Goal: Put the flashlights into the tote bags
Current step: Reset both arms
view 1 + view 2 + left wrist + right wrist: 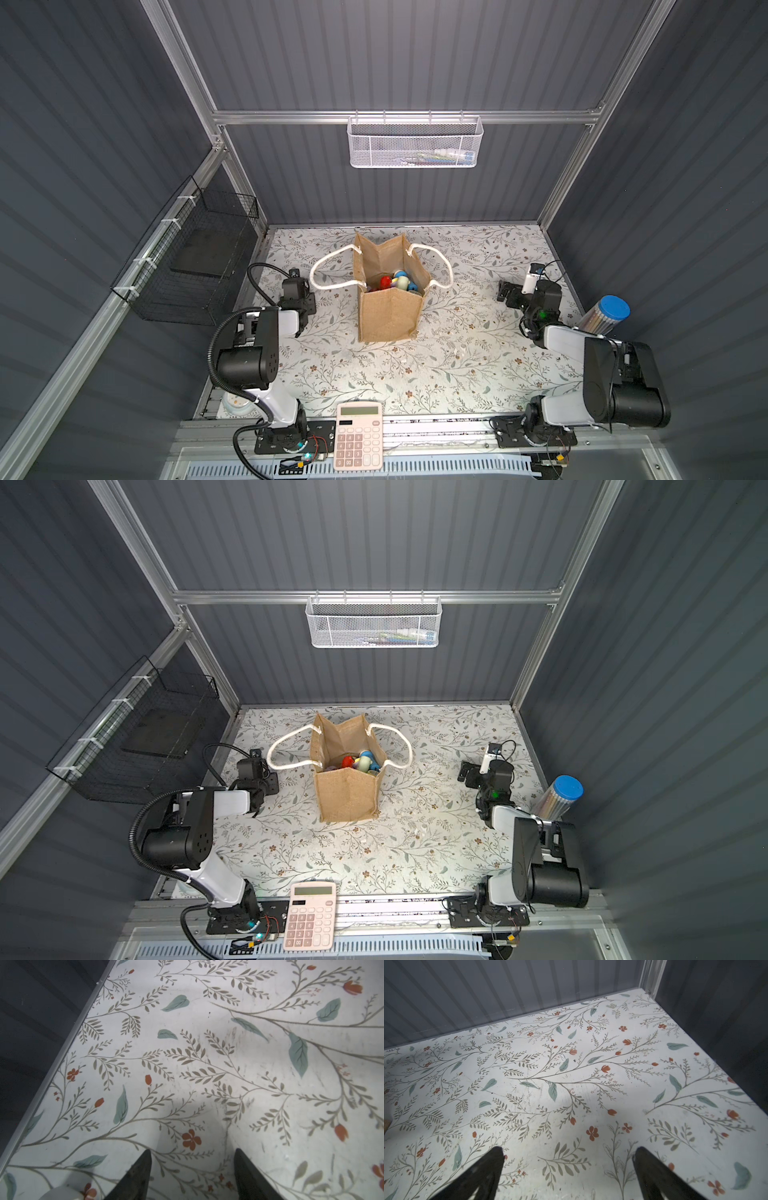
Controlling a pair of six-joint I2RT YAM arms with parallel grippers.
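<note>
**Both grippers empty, every flashlight in sight sits in the bag**

Nearest the front edge lies a pink calculator (358,436), between the two arm bases, no part of the job. Beyond it the flowered table (457,374) shows no loose flashlight in either top view, and both wrist views show only bare pattern.

Further in, the left gripper (193,1154) hangs over the table with its jaws apart and nothing between them. The right gripper (569,1152) is spread wider, also holding nothing. A blue-capped tube of pencils (606,318) leans behind the right arm.

Between the grippers stands the brown bag (388,316), upright, mouth open, its white rope handles (328,266) flopped outward to either side. The flashlights (395,282) lie heaped inside it, red, blue and pale heads showing. Which way each long axis runs I cannot tell from the tangle.

The left gripper is the nearer one, just beside the left handle loop, with the bag lying inward from it. The right gripper stands well apart on the other side. By my reading the task looks finished, so no further reach seems called for.

On the left wall hangs a black wire basket (187,266), and farthest back a white mesh basket (415,143)
</note>
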